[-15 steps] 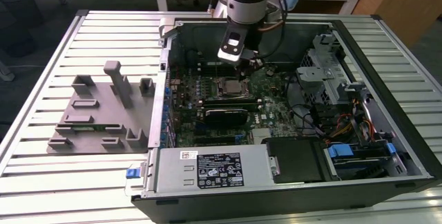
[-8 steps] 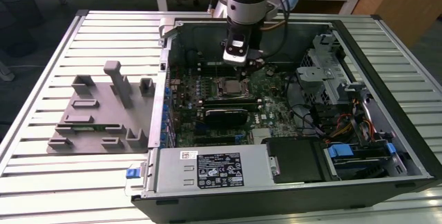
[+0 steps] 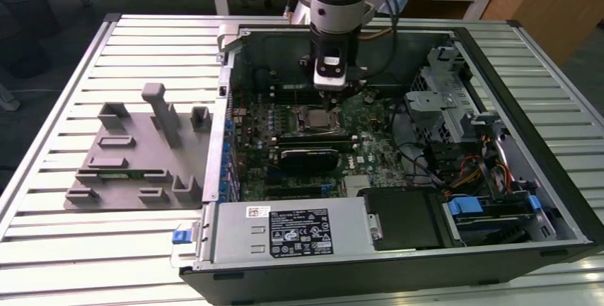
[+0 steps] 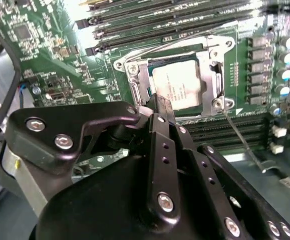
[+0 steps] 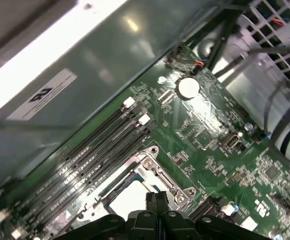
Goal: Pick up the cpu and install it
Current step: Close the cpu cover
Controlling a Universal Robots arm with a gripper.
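The cpu (image 4: 177,86), a silvery square plate, is seated in the socket (image 4: 134,82); the fingers of the gripper (image 4: 161,104) are pressed together, empty, near its edge.

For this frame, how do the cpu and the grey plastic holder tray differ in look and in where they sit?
The cpu is a small, flat, silvery square; the holder tray is much larger, matt grey, with posts and pockets standing up from it. The cpu sits inside the open computer case, in the motherboard's socket; the holder tray sits outside it on the slatted table, at the exterior view's left. Both lie flat.
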